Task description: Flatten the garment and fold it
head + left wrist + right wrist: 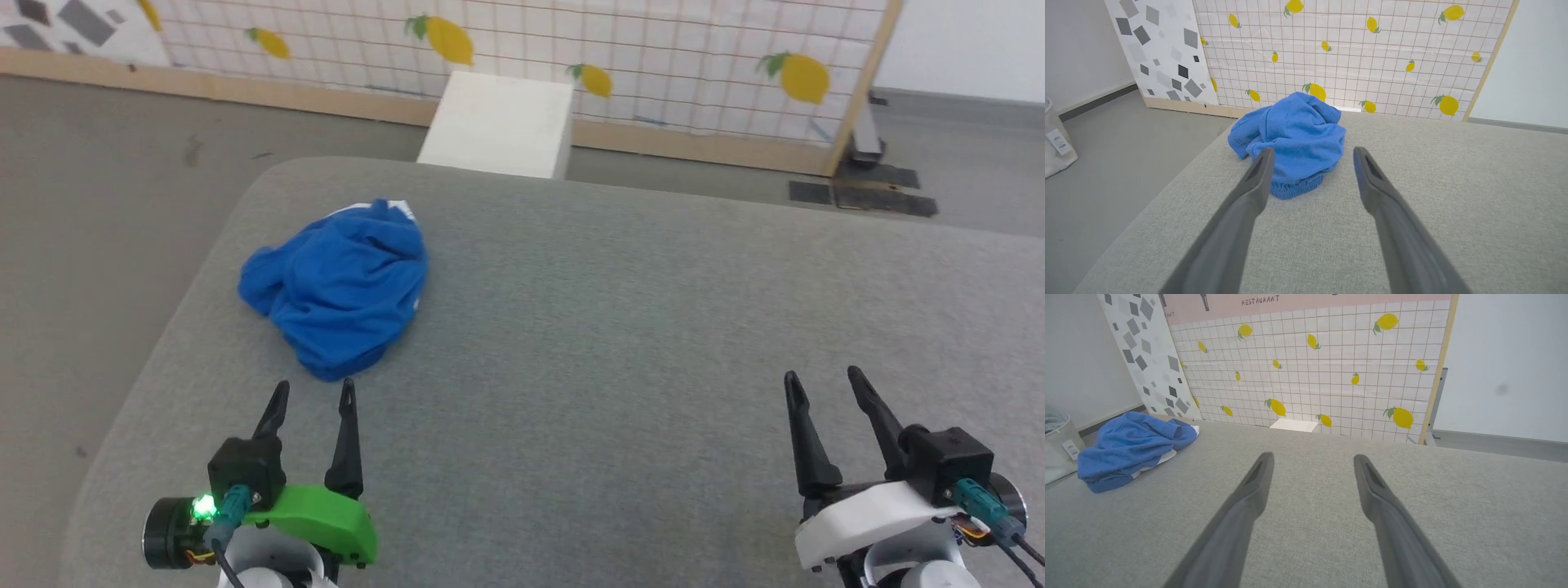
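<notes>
The garment (pixel 339 286) lies in a crumpled blue heap toward the far left of the grey cloth-covered desk (pixel 620 327), just ahead of the left gripper (pixel 315 384), whose jaws stand spread and empty. The right gripper (pixel 823 374) hovers well apart, jaws likewise released. The fabric looks soft, light and floppy. The gathered waistband (pixel 1296 190) nearest the left gripper seems the best hold. A white box (pixel 498 122) stands beyond the desk, out of the way.
</notes>
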Motion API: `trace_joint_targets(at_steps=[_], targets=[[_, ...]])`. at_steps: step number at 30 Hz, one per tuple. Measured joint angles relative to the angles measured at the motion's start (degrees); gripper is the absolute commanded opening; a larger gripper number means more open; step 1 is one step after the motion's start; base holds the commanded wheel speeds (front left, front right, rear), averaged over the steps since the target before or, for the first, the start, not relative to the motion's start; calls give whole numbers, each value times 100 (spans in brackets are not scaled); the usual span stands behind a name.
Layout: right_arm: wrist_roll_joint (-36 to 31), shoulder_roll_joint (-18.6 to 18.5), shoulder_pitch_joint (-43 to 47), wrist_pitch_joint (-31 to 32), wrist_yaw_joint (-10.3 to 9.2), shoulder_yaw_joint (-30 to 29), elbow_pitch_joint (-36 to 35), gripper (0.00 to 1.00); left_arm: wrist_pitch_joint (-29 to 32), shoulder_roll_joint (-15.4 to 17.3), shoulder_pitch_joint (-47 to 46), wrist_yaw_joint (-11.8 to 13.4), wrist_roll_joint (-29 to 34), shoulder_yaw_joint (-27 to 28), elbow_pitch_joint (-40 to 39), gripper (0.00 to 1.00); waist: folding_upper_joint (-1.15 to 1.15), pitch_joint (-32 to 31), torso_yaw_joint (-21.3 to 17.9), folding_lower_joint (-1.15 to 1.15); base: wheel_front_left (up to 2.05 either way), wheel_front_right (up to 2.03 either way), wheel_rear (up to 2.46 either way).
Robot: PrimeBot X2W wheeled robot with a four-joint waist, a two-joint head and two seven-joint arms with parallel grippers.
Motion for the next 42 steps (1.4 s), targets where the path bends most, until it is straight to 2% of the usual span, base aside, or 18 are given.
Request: trace_joint_targets(at_steps=[12, 22, 32, 42], targets=[[100, 1, -11, -116, 0, 190, 231, 100, -166, 0, -1, -5, -52, 25, 104, 100, 0, 63, 861, 0, 0, 0, 0], [211, 2, -22, -236, 0, 258, 437, 100, -291, 0, -2, -8, -100, 26, 218, 100, 0, 112, 1396, 0, 0, 0, 0], [290, 2, -21, -361, 0, 307, 563, 100, -400, 0, -1, -8, -183, 24, 276, 100, 0, 102, 1676, 0, 0, 0, 0], [354, 3, -27, -460, 0, 343, 654, 100, -519, -1, -46, -57, -286, 35, 419, 100, 0, 174, 1747, 0, 0, 0, 0]])
